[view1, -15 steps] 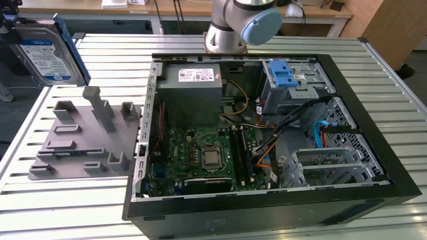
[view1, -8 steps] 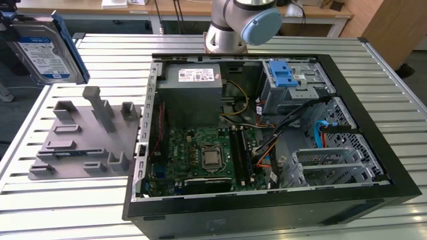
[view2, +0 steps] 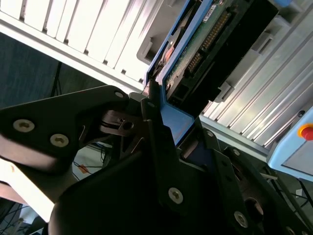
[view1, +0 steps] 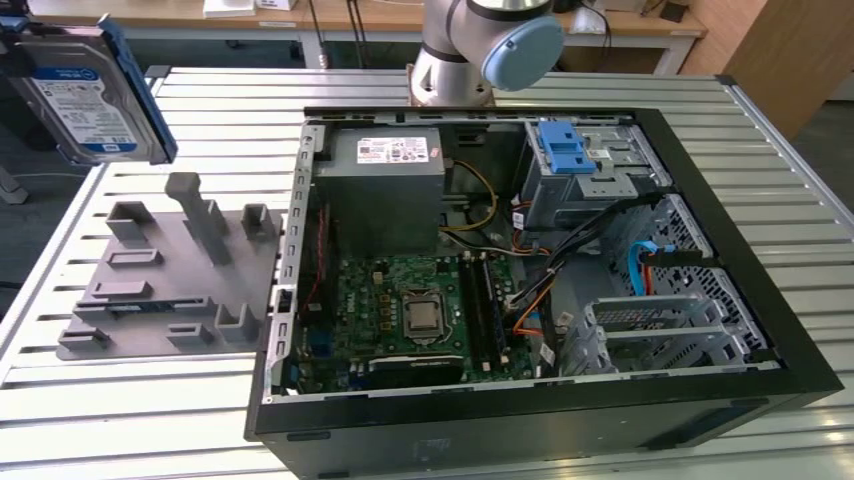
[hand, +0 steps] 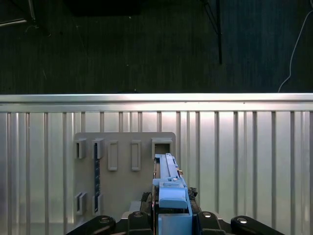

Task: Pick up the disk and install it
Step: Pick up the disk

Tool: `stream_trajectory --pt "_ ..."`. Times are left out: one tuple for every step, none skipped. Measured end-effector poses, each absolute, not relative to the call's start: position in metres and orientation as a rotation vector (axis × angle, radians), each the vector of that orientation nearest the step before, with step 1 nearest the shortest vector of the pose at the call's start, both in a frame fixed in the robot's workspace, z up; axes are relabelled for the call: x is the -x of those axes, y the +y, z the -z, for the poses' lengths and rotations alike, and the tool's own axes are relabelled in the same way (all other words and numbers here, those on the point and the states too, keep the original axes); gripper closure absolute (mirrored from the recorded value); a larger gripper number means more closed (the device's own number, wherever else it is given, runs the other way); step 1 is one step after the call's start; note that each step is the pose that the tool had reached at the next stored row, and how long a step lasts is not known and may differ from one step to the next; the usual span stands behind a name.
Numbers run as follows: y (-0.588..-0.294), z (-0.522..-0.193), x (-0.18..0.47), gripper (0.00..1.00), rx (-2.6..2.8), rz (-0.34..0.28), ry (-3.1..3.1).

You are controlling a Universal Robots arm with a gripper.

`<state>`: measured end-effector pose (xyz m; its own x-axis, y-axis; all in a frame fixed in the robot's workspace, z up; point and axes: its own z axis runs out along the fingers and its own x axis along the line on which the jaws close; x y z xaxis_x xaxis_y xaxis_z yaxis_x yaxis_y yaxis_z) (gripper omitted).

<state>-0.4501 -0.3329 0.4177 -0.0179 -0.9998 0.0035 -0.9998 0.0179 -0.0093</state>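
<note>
One disk point(view1: 78, 100) hangs in the air above the tabletop's point(view1: 200, 400) far corner at the exterior view's left, standing on edge with its blue-and-white label showing. In the first wrist view the gripper point(hand: 171, 208) is clamped on the disk's blue rail, over the grey slotted holder plate point(hand: 124, 171) near the tabletop's edge. An open computer case point(view1: 747, 330) lies beside the plate; its drive cage point(view1: 594, 185) carries a blue latch point(view1: 567, 152).

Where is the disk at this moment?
The disk hangs in the air at the exterior view's far left, above the grey fixture tray and outside the computer case, clamped in the gripper.
</note>
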Motion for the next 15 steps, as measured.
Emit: stream_trajectory --pt "-0.333 -0.418 0.45 0.64 2.199 0.014 2.238" --pt "-0.333 -0.419 0.45 0.64 2.199 0.014 2.238" --pt "-0.333 -0.42 0.45 0.64 2.199 0.014 2.238" --pt "-0.333 -0.421 0.45 0.64 2.199 0.014 2.238" --pt "-0.333 -0.421 0.45 0.64 2.199 0.014 2.238" --pt "-0.333 -0.422 0.45 0.64 2.199 0.014 2.238" --pt "-0.333 -0.423 0.45 0.64 2.199 0.015 2.238" --pt "-0.333 -0.424 0.45 0.64 2.199 0.015 2.238" --pt "-0.333 -0.424 0.45 0.64 2.198 0.015 2.238" --pt "-0.333 -0.425 0.45 0.64 2.198 0.015 2.238" --pt "-0.333 -0.426 0.45 0.64 2.198 0.015 2.238" --pt "-0.333 -0.427 0.45 0.64 2.198 0.015 2.238" --pt "-0.333 -0.428 0.45 0.64 2.198 0.015 2.238" --pt "-0.333 -0.428 0.45 0.64 2.198 0.015 2.238" --pt "-0.333 -0.429 0.45 0.64 2.198 0.015 2.238"
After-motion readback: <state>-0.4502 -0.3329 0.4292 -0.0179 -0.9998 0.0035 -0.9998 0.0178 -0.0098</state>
